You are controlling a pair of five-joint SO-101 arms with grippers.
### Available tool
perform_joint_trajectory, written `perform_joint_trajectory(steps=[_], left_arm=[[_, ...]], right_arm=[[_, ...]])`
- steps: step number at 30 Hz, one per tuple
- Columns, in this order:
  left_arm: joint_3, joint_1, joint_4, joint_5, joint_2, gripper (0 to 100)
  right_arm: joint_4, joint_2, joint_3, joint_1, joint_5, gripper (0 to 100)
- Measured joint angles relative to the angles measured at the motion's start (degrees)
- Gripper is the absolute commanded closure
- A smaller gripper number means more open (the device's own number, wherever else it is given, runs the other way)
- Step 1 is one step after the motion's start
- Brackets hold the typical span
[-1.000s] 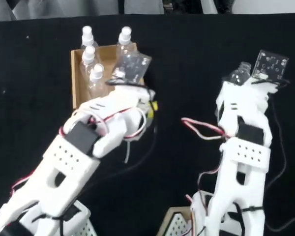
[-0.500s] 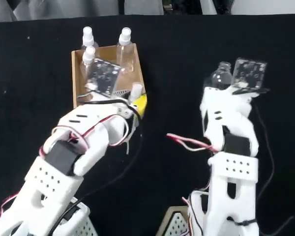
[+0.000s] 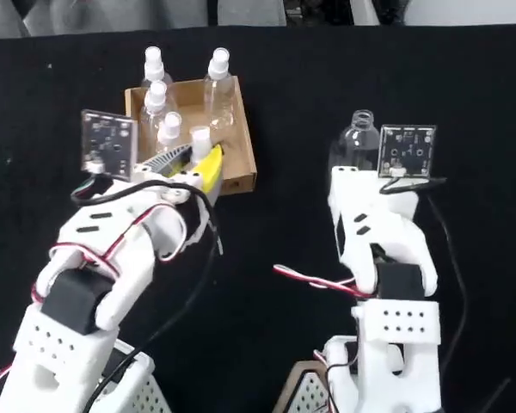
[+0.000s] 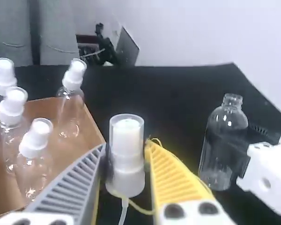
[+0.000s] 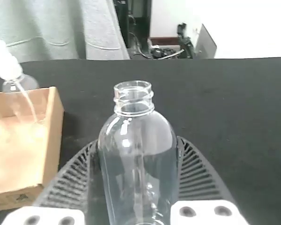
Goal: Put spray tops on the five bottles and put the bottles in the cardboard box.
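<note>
Several clear bottles with white spray tops [image 3: 157, 97] stand in the cardboard box [image 3: 237, 148] at the back left of the table. My left gripper [image 3: 198, 155] hovers at the box's near right corner, shut on a loose white spray top [image 4: 126, 153] held upright between its grey and yellow fingers [image 4: 171, 176]. To the right, my right gripper [image 3: 354, 165] is shut on an uncapped clear bottle [image 5: 136, 154], also held upright with its open neck [image 3: 361, 119] up. The same bottle [image 4: 223, 140] stands to the right of the spray top, a short gap away.
Black cloth covers the table [image 3: 327, 77]. In the right wrist view the cardboard box [image 5: 23, 140] lies left of the held bottle, with a capped bottle [image 5: 7, 61] in it. White arm bases [image 3: 361, 379] stand along the table's near edge.
My left arm has swung its wrist left and brought the spray top up beside the box's near corner. My right arm has carried the open bottle leftward, toward the box.
</note>
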Motion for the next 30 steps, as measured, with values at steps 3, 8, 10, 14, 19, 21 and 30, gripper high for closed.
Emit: perform_joint_trajectory(steps=[3,8,10,14,19,21,30], left_arm=[[0.0,-1.41,0.0,1.32,-1.23,97],[0.26,-4.04,0.0,3.34,-3.78,97],[1.32,-4.75,0.0,4.22,-4.84,97],[2.55,-5.01,0.0,4.75,-7.03,97],[2.81,-5.01,0.0,4.75,-9.76,97],[3.96,-5.01,-0.35,4.75,-10.73,97],[7.91,-8.26,-4.22,4.92,-17.76,97]], right_arm=[[0.0,-0.09,0.0,-1.05,0.0,91.3],[0.0,-0.09,0.0,-2.81,0.0,91.3],[0.0,-0.09,0.35,-3.78,0.0,91.3],[0.0,-0.09,1.23,-4.92,0.0,91.3],[0.0,-0.09,1.23,-5.54,0.0,91.3],[0.0,-0.62,1.23,-5.45,0.0,91.3],[4.48,-8.97,2.55,-7.74,0.0,91.3]])
